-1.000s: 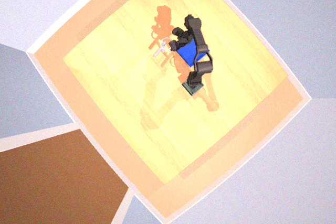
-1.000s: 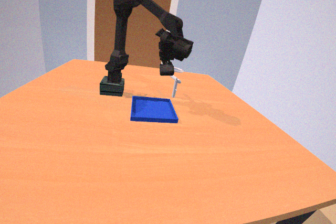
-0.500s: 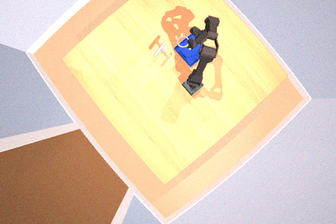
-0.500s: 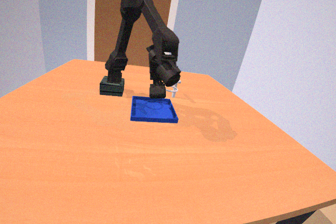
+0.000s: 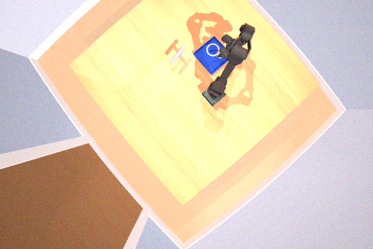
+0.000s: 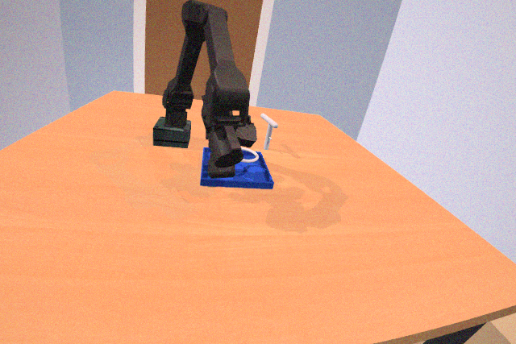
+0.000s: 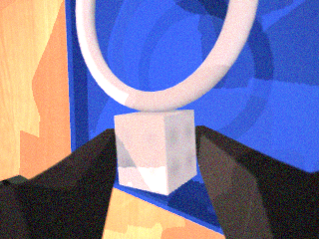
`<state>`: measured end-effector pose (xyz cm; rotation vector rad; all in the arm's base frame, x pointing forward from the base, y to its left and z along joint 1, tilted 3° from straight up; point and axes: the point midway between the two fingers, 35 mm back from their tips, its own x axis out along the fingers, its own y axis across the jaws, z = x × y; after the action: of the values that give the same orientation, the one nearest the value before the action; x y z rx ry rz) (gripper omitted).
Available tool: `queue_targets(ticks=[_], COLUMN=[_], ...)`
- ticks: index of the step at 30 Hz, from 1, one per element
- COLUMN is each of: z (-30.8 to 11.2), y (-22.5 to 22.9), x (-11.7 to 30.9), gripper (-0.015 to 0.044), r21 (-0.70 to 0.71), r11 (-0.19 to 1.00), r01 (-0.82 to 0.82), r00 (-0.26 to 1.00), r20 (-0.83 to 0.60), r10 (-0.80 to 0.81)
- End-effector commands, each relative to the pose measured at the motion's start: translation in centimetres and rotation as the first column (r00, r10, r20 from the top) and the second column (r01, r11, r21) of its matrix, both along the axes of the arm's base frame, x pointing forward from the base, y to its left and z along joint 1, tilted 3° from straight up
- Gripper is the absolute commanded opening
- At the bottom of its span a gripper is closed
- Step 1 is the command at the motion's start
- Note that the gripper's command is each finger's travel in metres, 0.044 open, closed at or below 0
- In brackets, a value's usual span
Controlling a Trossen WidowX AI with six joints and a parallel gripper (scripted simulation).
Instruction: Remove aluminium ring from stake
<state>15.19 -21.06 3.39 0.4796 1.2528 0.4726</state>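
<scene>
- Done: ring (image 5: 207,50) (image 6: 256,157) (image 7: 150,102) off the stake (image 5: 178,54) (image 6: 268,136), which stands at nine o'clock from the tray (image 5: 203,63) (image 6: 237,184) (image 7: 299,124) in the top view.
- Gripper (image 5: 222,53) (image 6: 222,170) (image 7: 156,135) pinches its tab (image 7: 155,149).
- Left: lower, release, withdraw.

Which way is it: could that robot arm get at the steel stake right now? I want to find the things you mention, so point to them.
Probably not yet: the gripper (image 7: 156,135) is shut on the ring's tab (image 7: 156,149). Otherwise, nothing visible blocks the steel stake (image 5: 178,54) (image 6: 268,134).

The tray (image 5: 207,66) (image 6: 236,184) (image 7: 77,115) is resting on the worktop (image 5: 141,98) (image 6: 250,273) (image 7: 30,60). The cross-bar stake (image 5: 178,54) (image 6: 268,134) is standing apart from it, left of it in the top view. The ring (image 5: 207,49) (image 6: 255,157) (image 7: 150,102) is hanging over the tray, clear of the stake.
</scene>
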Motion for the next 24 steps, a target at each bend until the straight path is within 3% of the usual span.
queue_targets(ticks=[1, 4, 20, 24], z=[-1.7, -1.7, -0.9, 4.7], y=[0.1, 0.1, 0.1, 0.1], x=[-0.2, -0.2, -0.1, -0.4], gripper=[0.0, 0.0, 0.042, 0.044], r21=[0.014, 0.014, 0.012, -0.019], r11=[1.0, 1.0, 1.0, 0.999], r01=[-0.005, -0.005, 0.001, 0.04], r00=[1.0, 1.0, 1.0, 0.999], r20=[-0.007, -0.007, -0.006, -0.005], r10=[0.005, 0.005, -0.001, -0.04])
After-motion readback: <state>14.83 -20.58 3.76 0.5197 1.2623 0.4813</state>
